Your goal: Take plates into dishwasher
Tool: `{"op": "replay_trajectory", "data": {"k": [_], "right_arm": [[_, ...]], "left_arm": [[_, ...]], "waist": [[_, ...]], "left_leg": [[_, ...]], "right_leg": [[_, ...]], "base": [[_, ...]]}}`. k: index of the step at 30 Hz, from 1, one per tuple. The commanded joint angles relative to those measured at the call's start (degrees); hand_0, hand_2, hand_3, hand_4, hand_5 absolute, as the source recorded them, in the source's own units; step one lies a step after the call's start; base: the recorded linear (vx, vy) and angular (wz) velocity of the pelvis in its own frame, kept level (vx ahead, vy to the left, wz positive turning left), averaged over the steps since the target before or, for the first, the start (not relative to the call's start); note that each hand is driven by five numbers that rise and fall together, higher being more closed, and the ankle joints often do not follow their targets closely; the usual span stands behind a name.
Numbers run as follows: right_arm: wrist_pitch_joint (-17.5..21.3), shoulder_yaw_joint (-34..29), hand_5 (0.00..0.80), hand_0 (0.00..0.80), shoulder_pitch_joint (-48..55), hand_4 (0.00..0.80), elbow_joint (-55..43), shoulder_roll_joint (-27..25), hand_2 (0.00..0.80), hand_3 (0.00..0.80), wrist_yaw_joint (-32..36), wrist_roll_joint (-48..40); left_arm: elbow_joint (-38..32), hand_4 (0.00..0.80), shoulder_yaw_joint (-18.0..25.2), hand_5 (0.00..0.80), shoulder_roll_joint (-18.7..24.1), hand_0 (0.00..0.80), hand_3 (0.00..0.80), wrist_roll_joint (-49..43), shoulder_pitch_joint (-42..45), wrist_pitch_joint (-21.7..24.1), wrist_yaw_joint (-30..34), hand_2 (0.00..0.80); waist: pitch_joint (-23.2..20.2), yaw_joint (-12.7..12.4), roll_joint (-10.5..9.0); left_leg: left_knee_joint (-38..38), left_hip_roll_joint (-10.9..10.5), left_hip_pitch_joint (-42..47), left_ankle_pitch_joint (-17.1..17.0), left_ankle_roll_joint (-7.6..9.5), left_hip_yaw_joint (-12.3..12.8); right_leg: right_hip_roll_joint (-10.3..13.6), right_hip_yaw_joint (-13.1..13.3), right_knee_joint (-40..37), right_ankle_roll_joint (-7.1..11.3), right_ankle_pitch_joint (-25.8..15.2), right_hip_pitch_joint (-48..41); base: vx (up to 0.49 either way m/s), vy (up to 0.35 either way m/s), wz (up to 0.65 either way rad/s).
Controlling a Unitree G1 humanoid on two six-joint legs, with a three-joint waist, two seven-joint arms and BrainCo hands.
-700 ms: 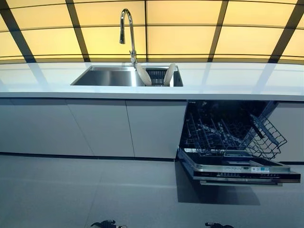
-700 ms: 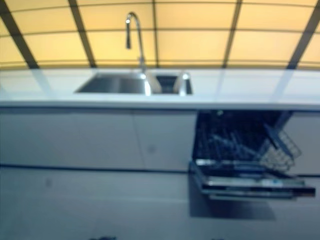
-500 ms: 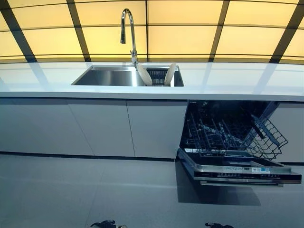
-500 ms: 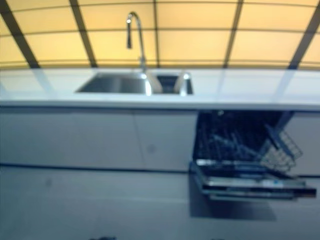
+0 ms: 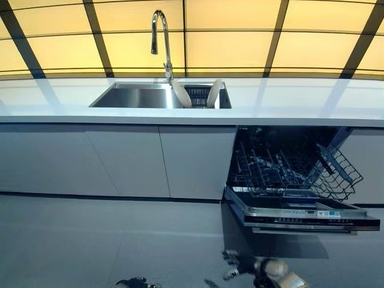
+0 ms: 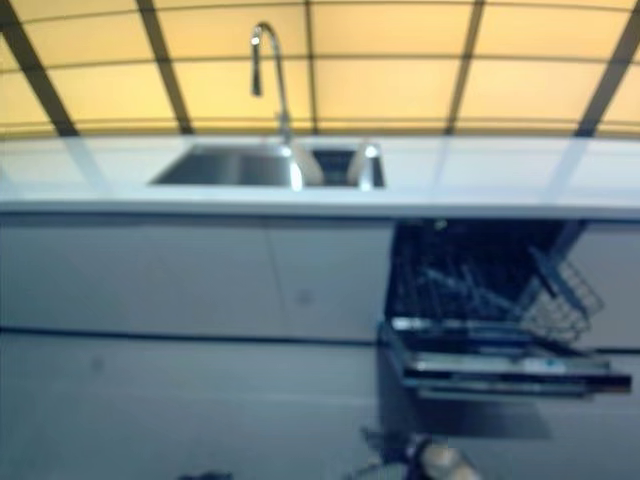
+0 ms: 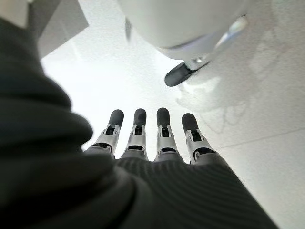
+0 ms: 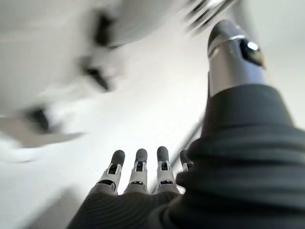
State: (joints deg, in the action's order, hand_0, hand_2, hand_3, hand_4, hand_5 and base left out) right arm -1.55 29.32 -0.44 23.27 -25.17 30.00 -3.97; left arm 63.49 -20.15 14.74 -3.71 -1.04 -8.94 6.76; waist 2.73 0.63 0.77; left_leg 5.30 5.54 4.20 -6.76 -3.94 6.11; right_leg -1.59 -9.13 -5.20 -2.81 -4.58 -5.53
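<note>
Standing well back from the worktop (image 5: pixel 300 102), the robot has no plate in either robot hand.

Left eye view: the right robot hand (image 5: pixel 264 270) shows at the bottom edge, low over the floor (image 5: pixel 90 240). Two plates (image 5: pixel 182 95) stand on edge in the rack (image 5: pixel 198 95) inside the sink (image 5: pixel 132 96), far ahead of this hand and up to its left. The dishwasher (image 5: pixel 300 210) is open just ahead of the hand, slightly to its right; its pulled-out basket (image 5: pixel 288 171) appears to hold no dishes.

Right eye view: same layout, no added detail.

Left wrist view: the left robot hand (image 7: pixel 147 143) has its fingers straight and spread, holding nothing; only floor lies beyond them.

Right wrist view: the right robot hand's fingers are straight and relaxed, likewise empty.

Risks, as judged:
- The lowered dishwasher door (image 5: pixel 300 216) juts into the walking path; an approach to the sink could strike it.
- The plates lean loosely in the rack; a one-sided pinch could tip one against the other or against the tap (image 5: pixel 159 36).
- The plates look smooth, so a shallow grip may slip during the carry down to the basket.
</note>
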Motion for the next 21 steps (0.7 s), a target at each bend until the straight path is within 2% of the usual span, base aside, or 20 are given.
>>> {"op": "replay_trajectory", "data": {"k": [1,6,8,10,12,15,19,21], "right_arm": [[1.27,-0.03,0.000,0.000,-8.72,0.000,-12.48,-2.31,0.000,0.000,5.78,-10.41],[-1.25,-2.72,0.000,0.000,-17.07,0.000,-28.24,-4.34,0.000,0.000,9.19,-20.90],[-3.86,-5.74,0.000,0.000,-21.37,0.000,-32.45,-3.59,0.000,0.000,7.52,-28.54],[-4.04,-8.68,0.000,0.000,-24.54,0.000,-34.04,-1.85,0.000,0.000,4.28,-35.64],[-3.40,-10.50,0.000,0.000,-26.06,0.000,-34.69,-0.37,0.000,0.000,1.69,-39.67],[1.18,-15.09,0.000,0.000,-28.34,0.000,-36.10,4.53,0.000,0.000,-5.26,-44.55],[5.40,-18.08,0.000,0.000,-30.83,0.000,-37.21,6.11,0.000,0.000,-11.88,-44.98],[6.26,-18.62,0.000,0.000,-31.72,0.000,-37.45,5.92,0.000,0.000,-13.49,-44.95]], "left_arm": [[0.76,0.000,-1.17,0.000,2.97,0.000,0.000,-0.97,-3.40,0.35,-0.23,0.000],[3.00,0.000,-0.73,0.000,2.62,0.000,0.000,-1.53,-3.94,1.62,-0.82,0.000],[3.71,0.000,-0.53,0.000,2.26,0.000,0.000,-1.64,-3.60,2.17,-0.95,0.000],[4.16,0.000,-0.51,0.000,1.84,0.000,0.000,-1.70,-3.02,2.55,-1.21,0.000],[4.54,0.000,-0.45,0.000,1.57,0.000,0.000,-1.77,-2.66,2.85,-1.32,0.000],[5.76,0.000,-0.65,0.000,0.79,0.000,0.000,-1.84,-2.14,3.70,-1.51,0.000],[7.61,0.000,-1.00,0.000,0.37,0.000,0.000,-1.41,-2.19,5.25,-1.57,0.000],[8.10,0.000,-1.21,0.000,0.31,0.000,0.000,-1.27,-2.24,5.60,-1.61,0.000]], "waist": [[4.08,1.09,-3.85],[3.88,0.89,-4.26],[3.54,0.63,-4.25],[3.19,0.38,-4.14],[3.00,0.23,-4.01],[2.52,0.01,-3.35],[2.13,0.05,-2.73],[2.01,0.08,-2.63]], "left_leg": [[-0.30,-7.66,4.76,13.08,7.01,3.07],[-0.30,-7.70,4.69,13.46,7.25,3.60],[-0.30,-7.69,4.86,13.73,7.31,3.71],[-0.30,-7.70,5.06,13.97,7.37,3.86],[-0.30,-7.74,5.15,14.16,7.46,3.92],[-0.30,-8.01,5.16,14.56,7.82,3.96],[-0.30,-8.47,5.06,14.89,8.27,3.90],[-0.30,-8.61,5.03,14.97,8.42,3.91]], "right_leg": [[0.26,-0.06,0.20,4.65,8.59,-2.70],[0.39,0.15,0.20,5.02,8.46,-2.41],[0.49,0.11,0.20,5.10,8.52,-2.55],[0.64,-0.02,0.20,5.15,8.58,-2.73],[0.75,-0.15,0.20,5.20,8.60,-2.82],[1.10,-0.42,0.20,5.34,8.61,-2.84],[1.56,-0.59,0.20,5.50,8.52,-2.76],[1.68,-0.60,0.20,5.59,8.45,-2.69]], "base": [[-0.029,0.035,0.03],[-0.015,0.039,-0.01],[0.014,0.052,0.00],[0.019,0.053,0.01],[0.017,0.049,0.01],[0.023,0.097,0.01],[0.015,0.104,0.00],[0.016,0.092,-0.01]]}}
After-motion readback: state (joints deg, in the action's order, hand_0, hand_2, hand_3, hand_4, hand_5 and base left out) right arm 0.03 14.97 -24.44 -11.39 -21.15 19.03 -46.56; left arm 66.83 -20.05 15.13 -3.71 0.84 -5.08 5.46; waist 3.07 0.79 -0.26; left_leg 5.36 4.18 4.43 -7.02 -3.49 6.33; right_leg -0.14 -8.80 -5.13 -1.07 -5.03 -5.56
